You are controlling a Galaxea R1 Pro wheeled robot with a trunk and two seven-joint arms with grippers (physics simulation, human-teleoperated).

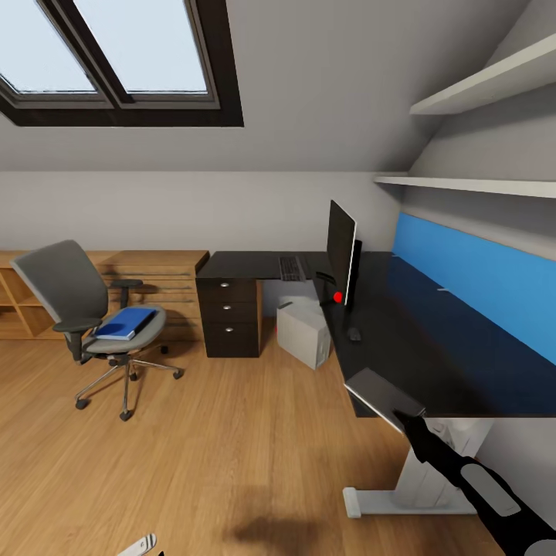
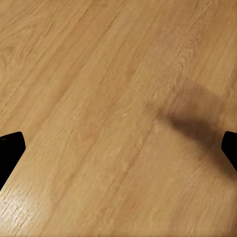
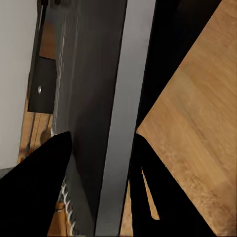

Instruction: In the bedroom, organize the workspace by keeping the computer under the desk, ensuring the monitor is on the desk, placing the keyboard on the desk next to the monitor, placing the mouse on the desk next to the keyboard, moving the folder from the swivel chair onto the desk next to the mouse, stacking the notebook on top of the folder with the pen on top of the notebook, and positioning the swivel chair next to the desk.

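My right gripper (image 1: 408,417) is shut on the dark grey notebook (image 1: 382,391) at the near corner of the black desk (image 1: 432,355); in the right wrist view its fingers (image 3: 44,187) flank the notebook (image 3: 98,98). Further back on the desk are the mouse (image 1: 354,333), the monitor (image 1: 341,251) and the keyboard (image 1: 293,268). The grey computer (image 1: 305,332) stands under the desk. The blue folder (image 1: 123,323) lies on the swivel chair (image 1: 73,297) at left. A thin pale sliver (image 1: 442,290), perhaps the pen, lies near the blue panel. My left gripper (image 2: 118,153) hangs open over the floor.
A dark three-drawer unit (image 1: 228,316) stands under the desk's far wing, with a light-wood dresser (image 1: 154,286) beside it. A white desk leg (image 1: 417,483) is close to my right arm. Shelves (image 1: 479,184) overhang the desk. Wood floor (image 1: 232,432) lies between chair and desk.
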